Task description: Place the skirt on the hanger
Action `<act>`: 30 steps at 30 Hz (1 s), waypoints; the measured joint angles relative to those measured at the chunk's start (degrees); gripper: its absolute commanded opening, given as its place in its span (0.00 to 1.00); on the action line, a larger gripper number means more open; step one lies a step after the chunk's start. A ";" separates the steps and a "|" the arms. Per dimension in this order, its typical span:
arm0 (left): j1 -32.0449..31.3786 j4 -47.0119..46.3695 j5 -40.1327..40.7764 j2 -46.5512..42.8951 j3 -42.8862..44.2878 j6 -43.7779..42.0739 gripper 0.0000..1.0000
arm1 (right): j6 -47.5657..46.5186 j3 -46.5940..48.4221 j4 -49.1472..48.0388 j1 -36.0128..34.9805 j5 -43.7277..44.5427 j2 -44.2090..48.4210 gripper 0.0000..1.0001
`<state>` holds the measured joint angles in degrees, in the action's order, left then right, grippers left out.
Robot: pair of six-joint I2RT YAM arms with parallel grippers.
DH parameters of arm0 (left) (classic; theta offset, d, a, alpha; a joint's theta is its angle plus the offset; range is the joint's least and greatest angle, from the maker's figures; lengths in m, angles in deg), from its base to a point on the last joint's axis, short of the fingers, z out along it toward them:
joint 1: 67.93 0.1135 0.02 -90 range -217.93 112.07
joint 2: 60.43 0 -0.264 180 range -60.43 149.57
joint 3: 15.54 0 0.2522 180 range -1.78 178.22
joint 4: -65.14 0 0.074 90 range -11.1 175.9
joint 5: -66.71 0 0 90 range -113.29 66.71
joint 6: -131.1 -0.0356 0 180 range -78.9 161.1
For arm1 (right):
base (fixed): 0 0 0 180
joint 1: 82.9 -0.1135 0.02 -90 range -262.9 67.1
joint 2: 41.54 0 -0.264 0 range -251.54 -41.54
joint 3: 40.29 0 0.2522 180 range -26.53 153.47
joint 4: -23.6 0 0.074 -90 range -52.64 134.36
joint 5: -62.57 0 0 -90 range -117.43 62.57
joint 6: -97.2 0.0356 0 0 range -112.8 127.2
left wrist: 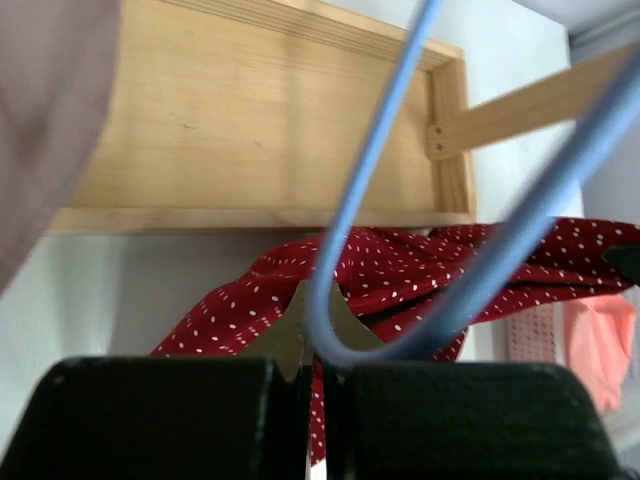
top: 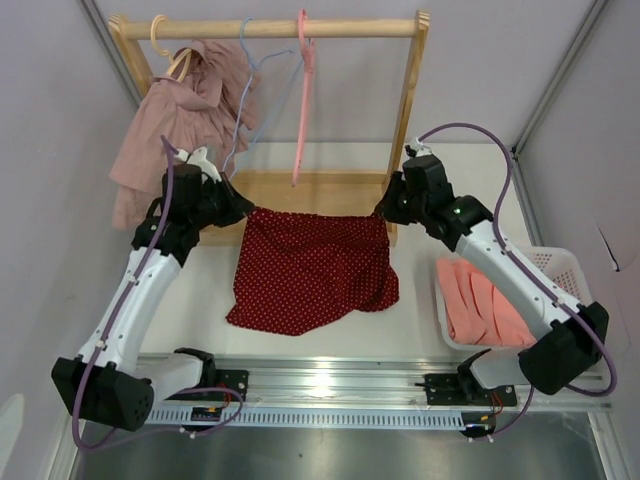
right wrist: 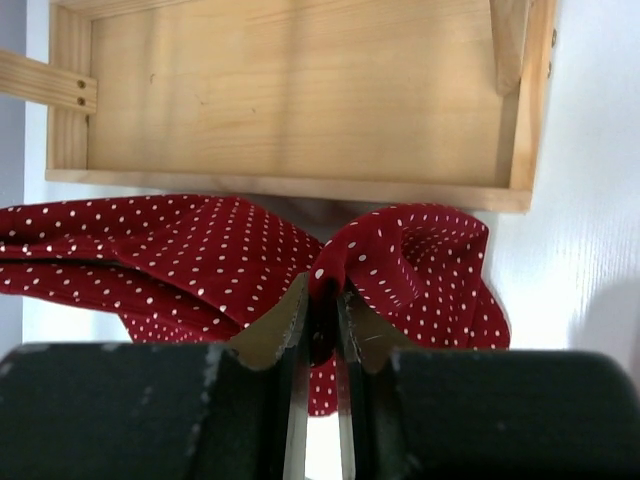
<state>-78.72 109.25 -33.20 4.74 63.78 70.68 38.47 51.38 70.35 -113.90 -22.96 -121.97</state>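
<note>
Top view, skirt: the red dotted skirt (top: 310, 270) is stretched by its top edge between my two hands. Its lower part lies on the desk (top: 200, 295) in front of the wooden rack (top: 290, 28).
Top view, left hand: my left hand (top: 243, 208) grips the skirt's left corner, just below the blue hanger (top: 247, 45) that hangs from the rail.
Top view, right hand: my right hand (top: 383, 210) grips the right corner, beside the rack's right post.
Top view, surroundings: a pink hanger (top: 303, 90) hangs to the right of the blue one, and a pink garment (top: 170, 120) hangs at the rail's left end. A basket (top: 560, 265) of coral cloth (top: 480, 300) sits at the desk's right side.
Left wrist, left hand: my fingers are pressed together with red fabric pinched between them. The blue hanger's lower bend sits right at my fingertips, in front of the bunched skirt. I cannot tell if the wire touches the cloth.
Right wrist, right hand: my fingers are closed tight on a fold of the skirt, which puffs up on both sides of them. The rack's wooden base lies just behind.
</note>
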 measured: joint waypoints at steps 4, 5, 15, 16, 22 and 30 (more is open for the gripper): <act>0.04 0.13 -4.28 -5.16 -2.62 -1.18 0.00 | -0.09 -1.18 1.86 -1.16 0.09 5.62 0.00; 0.07 0.31 -5.86 -7.89 -3.87 -1.49 0.00 | -0.20 -1.18 2.36 -1.99 0.22 7.67 0.00; -0.52 2.75 -22.45 -33.62 0.66 -5.70 0.00 | -3.76 4.15 4.44 -18.29 1.27 29.68 0.00; -1.11 2.56 -23.61 -34.73 1.51 -5.70 0.00 | -3.98 4.55 4.35 -19.28 1.20 31.04 0.00; -2.62 2.56 -27.98 -38.40 1.77 -4.96 0.00 | -4.57 5.27 5.01 -20.92 -2.19 37.99 0.00; -2.93 8.35 -20.74 -33.88 11.93 -2.64 0.00 | -4.33 11.04 9.42 -21.03 -2.78 32.48 0.00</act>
<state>-81.65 117.60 -53.94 -29.14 75.71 68.04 34.14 62.42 79.77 -134.93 -25.74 -89.49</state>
